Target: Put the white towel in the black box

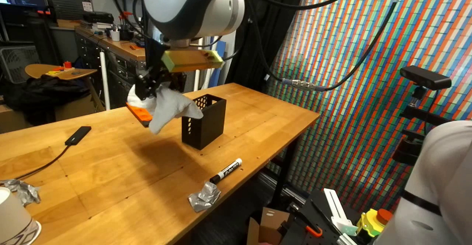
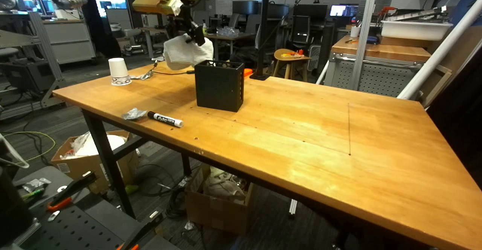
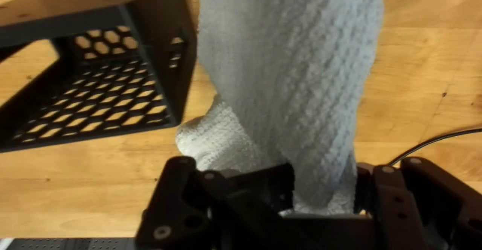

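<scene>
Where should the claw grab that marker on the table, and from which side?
Probably best: come straight down on the marker and squeeze across the middle of its barrel, because it lies flat and is long and slim. I'd avoid the black end, where a crumpled silver scrap lies close by. The claw would first have to let go of the white towel.

- Arm (image 1: 164, 1): rounded white casings with a dark grey band (image 1: 186, 21), upper middle of an exterior view.
- Black cables (image 1: 302, 7) in loops toward the upper right; one carries a silver connector (image 1: 304, 85).
- Below the casings, an orange-brown bar (image 1: 193, 57) with yellow-green ends.
- Gripper (image 3: 324, 188): black angular links, pale round screws (image 3: 162, 232), bottom of the wrist view.
</scene>
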